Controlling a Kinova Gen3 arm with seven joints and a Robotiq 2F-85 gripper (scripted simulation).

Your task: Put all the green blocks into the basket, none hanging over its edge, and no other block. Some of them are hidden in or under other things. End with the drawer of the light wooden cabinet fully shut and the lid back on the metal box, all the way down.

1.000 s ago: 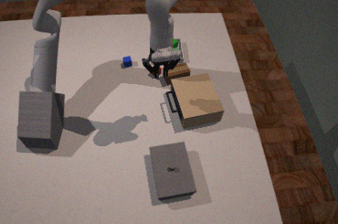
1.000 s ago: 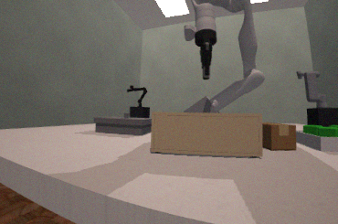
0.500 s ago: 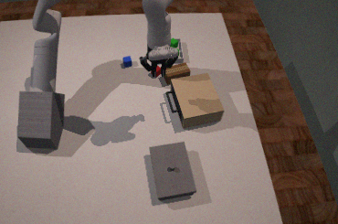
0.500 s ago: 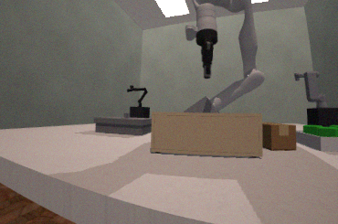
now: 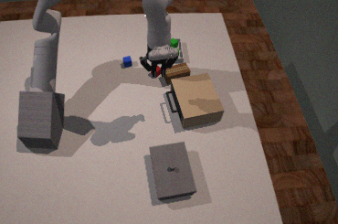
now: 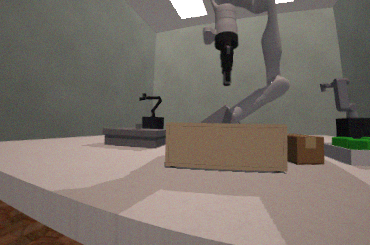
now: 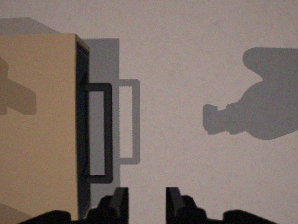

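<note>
My gripper (image 5: 159,76) (image 6: 227,83) (image 7: 147,203) is high above the table, its fingers a little apart with nothing between them. The light wooden cabinet (image 5: 196,93) (image 6: 225,147) (image 7: 37,135) has a dark handle (image 5: 173,101) (image 7: 108,132); its drawer looks shut. In the wrist view the handle lies left of the fingers. Green blocks (image 5: 174,42) (image 6: 350,142) are in the basket (image 6: 356,156), partly hidden by the arm in the top view. The metal box (image 6: 135,139) has its knobbed lid (image 5: 169,157) on top. The drawer's inside and the box's inside are hidden.
A brown cardboard box (image 5: 178,73) (image 6: 305,150) stands between cabinet and basket. A red block (image 5: 158,70) shows behind the fingers in the top view, and a blue block (image 5: 127,61) lies left of it. A large grey slanted block (image 5: 36,116) stands at the left.
</note>
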